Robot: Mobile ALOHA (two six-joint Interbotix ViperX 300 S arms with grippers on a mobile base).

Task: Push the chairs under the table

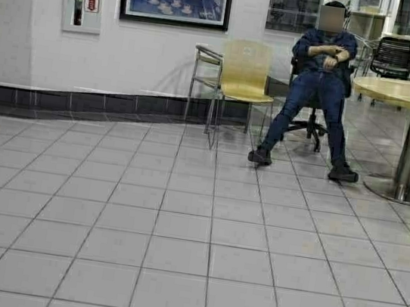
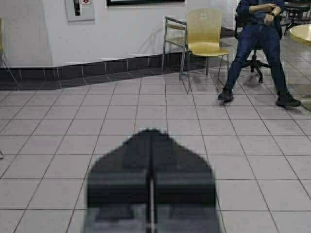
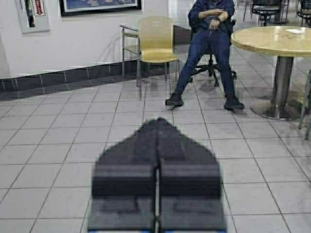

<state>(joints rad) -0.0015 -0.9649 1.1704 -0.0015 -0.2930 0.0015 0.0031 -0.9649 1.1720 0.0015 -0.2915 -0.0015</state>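
While both arms sit low at the near edge of the high view, the left tool (image 2: 151, 189) at about 8 o'clock and the right tool (image 3: 157, 189) at about 4 o'clock, each wrist view shows its fingers pressed together with only a thin seam between them, holding nothing.

Between the tools and anything of the task lies a wide stretch of bare tiled floor (image 1: 177, 241). One tan-yellow chair (image 1: 245, 75) stands well apart at roughly 12 o'clock, slightly toward 1, near the white wall (image 1: 151, 47), its back to the wall and its seat facing the robot. It looks about equally far from both arms, perhaps a little closer to the right. A second metal frame stands touching or just beside it toward 11 o'clock.

Just beside the chair at 1 o'clock a person (image 1: 316, 93) sits with legs stretched out. At 2 o'clock stands a round table (image 1: 408, 94) on a metal pedestal, its top nearly bare.

No long narrow tabletop shows in any view, so the base probably has to drive and turn before any pushing.
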